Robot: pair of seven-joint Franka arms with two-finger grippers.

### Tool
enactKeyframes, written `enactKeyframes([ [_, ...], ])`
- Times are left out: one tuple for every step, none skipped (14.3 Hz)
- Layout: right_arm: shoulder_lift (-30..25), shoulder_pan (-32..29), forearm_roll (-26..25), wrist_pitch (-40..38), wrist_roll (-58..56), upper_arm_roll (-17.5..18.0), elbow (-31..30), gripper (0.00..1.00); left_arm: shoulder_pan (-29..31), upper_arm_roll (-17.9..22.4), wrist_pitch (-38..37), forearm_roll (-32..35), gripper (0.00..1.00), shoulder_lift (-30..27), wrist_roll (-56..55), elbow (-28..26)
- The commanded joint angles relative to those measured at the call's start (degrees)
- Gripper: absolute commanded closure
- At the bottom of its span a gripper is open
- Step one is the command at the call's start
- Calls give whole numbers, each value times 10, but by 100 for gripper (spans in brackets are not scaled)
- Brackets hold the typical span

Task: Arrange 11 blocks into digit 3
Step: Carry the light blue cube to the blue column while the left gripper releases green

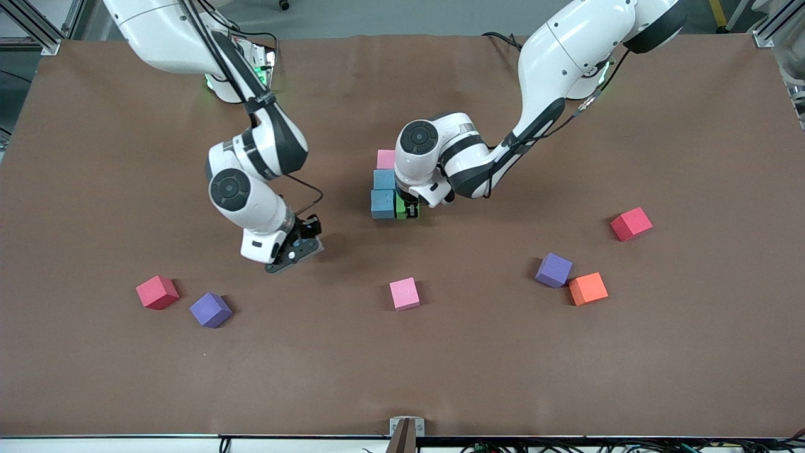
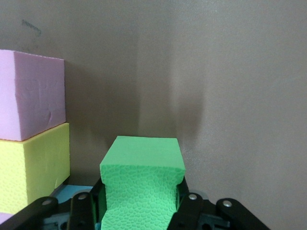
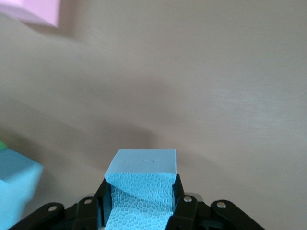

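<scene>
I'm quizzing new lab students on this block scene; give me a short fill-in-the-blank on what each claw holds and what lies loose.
1. The left claw is shut on a ____ block beside the started figure.
2. The right claw is shut on a light ____ block.
3. The orange block touches a ____ block.
4. Loose red cubes number ____.

Missing words: green; blue; purple; two

Two red cubes lie on the brown table (image 1: 402, 377): one red cube (image 1: 631, 224) toward the left arm's end, another red cube (image 1: 157, 292) toward the right arm's end, seemingly nearer the front camera.
</scene>
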Motion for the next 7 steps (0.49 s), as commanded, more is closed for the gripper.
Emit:
enactKeyframes([
  [48, 38, 15, -14, 107, -2, 61, 84, -12, 11, 2, 26, 81, 2, -65, -1],
  [59, 48, 15, -13, 145, -2, 74, 84, -12, 11, 1, 26, 57, 2, -65, -2],
  [71, 58, 15, -11, 180, -2, 87, 84, -14, 11, 0, 26, 30, 2, -65, -2],
  [80, 66, 15, -8, 210, -2, 95, 84, -15, 11, -2, 26, 0, 1, -65, -2],
  [88, 72, 15, -5, 234, -2, 101, 84, -15, 11, -2, 26, 0, 1, -65, -1],
  [96, 81, 15, -1, 261, -2, 103, 84, -15, 11, -2, 26, 0, -1, -65, -1],
  [101, 88, 15, 5, 287, -2, 104, 84, -14, 11, -9, 25, 0, -3, -66, -1],
])
